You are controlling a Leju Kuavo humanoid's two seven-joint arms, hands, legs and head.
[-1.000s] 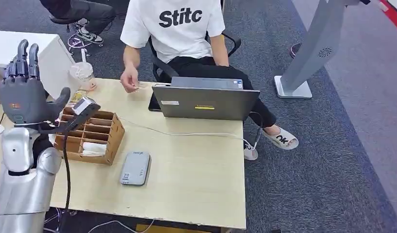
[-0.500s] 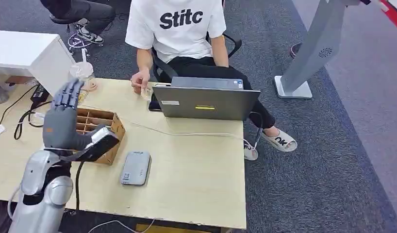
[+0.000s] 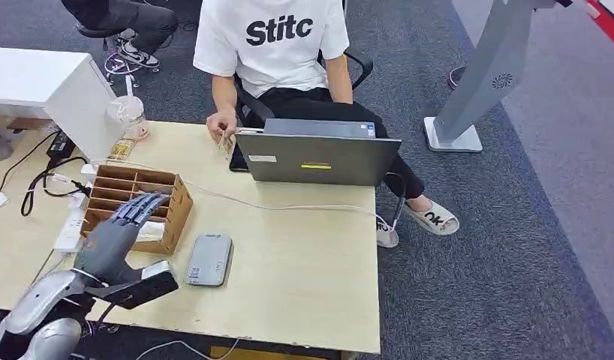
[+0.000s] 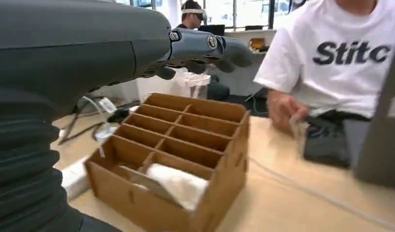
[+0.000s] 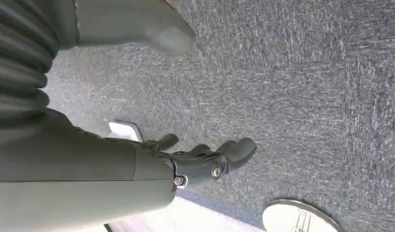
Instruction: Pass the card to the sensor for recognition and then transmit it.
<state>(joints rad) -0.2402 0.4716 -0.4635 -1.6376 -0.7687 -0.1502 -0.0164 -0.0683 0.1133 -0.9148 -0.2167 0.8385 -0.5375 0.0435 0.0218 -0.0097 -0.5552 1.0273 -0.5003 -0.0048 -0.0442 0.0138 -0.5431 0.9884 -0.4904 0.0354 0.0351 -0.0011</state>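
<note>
My left hand (image 3: 118, 238) hovers with spread fingers over the near end of a brown cardboard organiser box (image 3: 169, 196) and holds nothing. In the left wrist view its fingers (image 4: 205, 46) reach out above the box (image 4: 219, 164). A white flat item, probably the card (image 3: 145, 229), lies in a near compartment (image 4: 178, 181). The grey card sensor (image 3: 209, 259) lies flat on the table just right of the box. My right hand (image 5: 205, 162) hangs over grey carpet, fingers apart and empty.
A person in a white shirt (image 3: 270, 41) sits behind the table, pinching a small clear item (image 3: 227, 144) by the grey laptop (image 3: 317, 157). A white cable (image 3: 289, 206) crosses the table (image 3: 304, 285). A cup (image 3: 126, 114), a power strip (image 3: 70, 229) and a grey stand (image 3: 484, 82) are nearby.
My left arm has dropped from a raised pose down and forward to the near end of the box. The person's hand has shifted right to the laptop's corner and lifted a small item.
</note>
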